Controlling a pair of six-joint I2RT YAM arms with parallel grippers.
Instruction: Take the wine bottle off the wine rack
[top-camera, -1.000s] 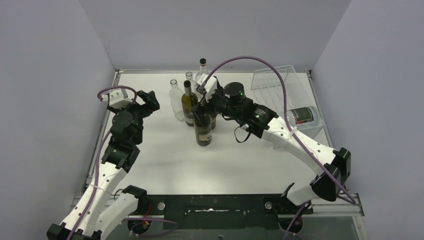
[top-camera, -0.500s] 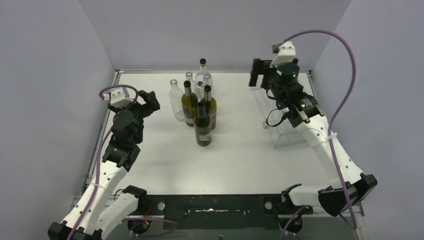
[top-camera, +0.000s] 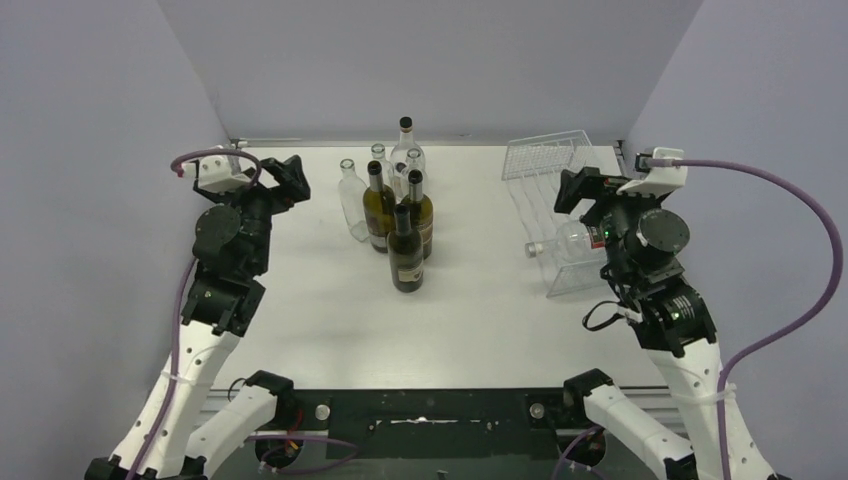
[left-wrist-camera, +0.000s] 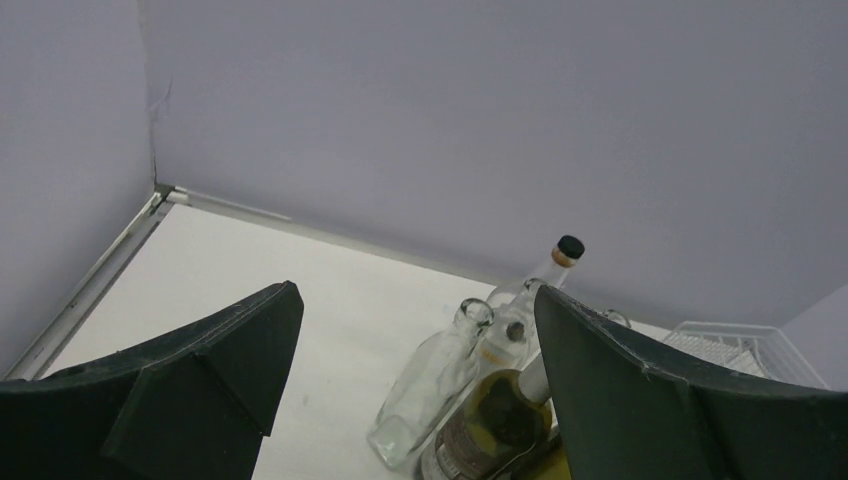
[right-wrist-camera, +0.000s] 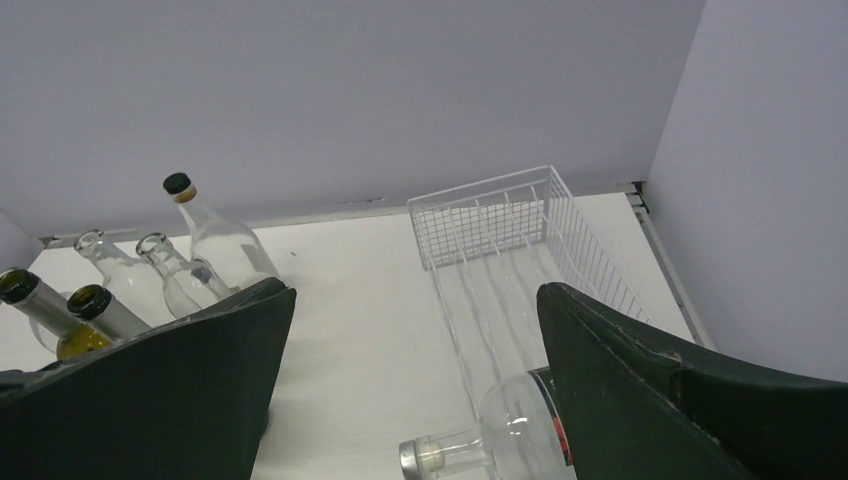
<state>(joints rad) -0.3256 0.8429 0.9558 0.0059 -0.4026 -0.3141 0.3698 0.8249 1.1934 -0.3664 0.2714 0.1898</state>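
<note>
Risk starts at the right gripper (top-camera: 574, 190), hanging w/ fingers spread wide & empty near the clear glass wine bottle with a dark label (top-camera: 568, 243); left gripper (top-camera: 285, 180) is also spread, empty, well apart. Bottle lies on its side at the near end of the white wire-grid wine rack (top-camera: 545, 162), neck pointing left. Smooth round glass could slip or roll in a poor pinch; a finger snagging thin bars would prob. drag the rack. Beyond, the cluster of upright dark and clear glass bottles (top-camera: 395, 215) could topple if the carry swings wide.
</note>
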